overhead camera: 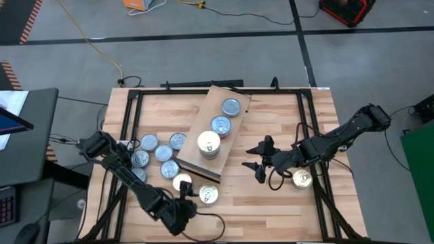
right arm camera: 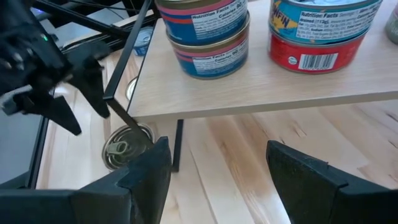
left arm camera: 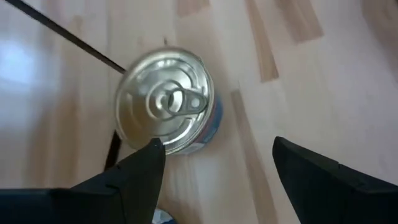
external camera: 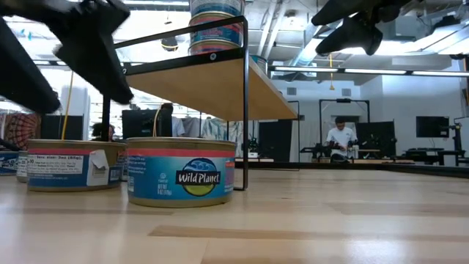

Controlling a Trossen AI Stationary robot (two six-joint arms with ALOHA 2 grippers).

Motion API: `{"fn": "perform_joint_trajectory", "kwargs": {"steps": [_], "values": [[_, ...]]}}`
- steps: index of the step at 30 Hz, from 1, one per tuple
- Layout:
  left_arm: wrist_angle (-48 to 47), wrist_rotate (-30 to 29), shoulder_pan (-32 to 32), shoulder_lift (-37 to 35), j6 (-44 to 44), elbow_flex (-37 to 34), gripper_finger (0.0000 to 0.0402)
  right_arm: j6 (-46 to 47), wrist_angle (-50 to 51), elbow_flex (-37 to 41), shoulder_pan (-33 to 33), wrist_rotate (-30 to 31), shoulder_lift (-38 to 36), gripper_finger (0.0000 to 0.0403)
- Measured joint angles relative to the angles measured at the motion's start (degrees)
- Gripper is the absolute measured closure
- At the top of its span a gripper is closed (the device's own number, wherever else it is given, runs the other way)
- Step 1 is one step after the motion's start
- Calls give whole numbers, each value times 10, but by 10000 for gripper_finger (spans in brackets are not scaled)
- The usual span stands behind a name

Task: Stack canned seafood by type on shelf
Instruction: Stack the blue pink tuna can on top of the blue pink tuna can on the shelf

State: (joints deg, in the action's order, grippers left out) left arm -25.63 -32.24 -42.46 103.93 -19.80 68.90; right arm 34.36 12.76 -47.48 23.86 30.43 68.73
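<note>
The shelf (overhead camera: 203, 152) stands on thin black legs at the table's middle. It carries two blue-grey tins (overhead camera: 220, 126) and a gold-lidded stack (overhead camera: 209, 144), two tins high in the right wrist view (right arm camera: 202, 31). A gold pull-tab tin (overhead camera: 208, 195) (left arm camera: 166, 109) rests flat on the table by the shelf's near corner. My left gripper (overhead camera: 190, 194) (left arm camera: 214, 168) hovers open just left of it, fingers above and short of the tin. My right gripper (overhead camera: 255, 165) (right arm camera: 217, 162) hangs open and holds nothing, right of the shelf.
Several blue-grey tins (overhead camera: 163, 153) and a gold one (overhead camera: 182, 181) lie left of the shelf. Another gold tin (overhead camera: 302, 178) sits under my right arm. Black frame rails (overhead camera: 129, 122) run along the table's sides. A person (external camera: 341, 136) shows far behind.
</note>
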Motion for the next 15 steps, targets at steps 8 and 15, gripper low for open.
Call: {"fn": "perform_joint_trajectory", "kwargs": {"steps": [8, 15], "values": [[21, 15, 55, 36, 90, -1, 111, -3, 0, 0, 0, -1, 0, 117], [220, 18, 77, 72, 216, -2, 111, -4, 0, 0, 1, -3, 0, 117]]}}
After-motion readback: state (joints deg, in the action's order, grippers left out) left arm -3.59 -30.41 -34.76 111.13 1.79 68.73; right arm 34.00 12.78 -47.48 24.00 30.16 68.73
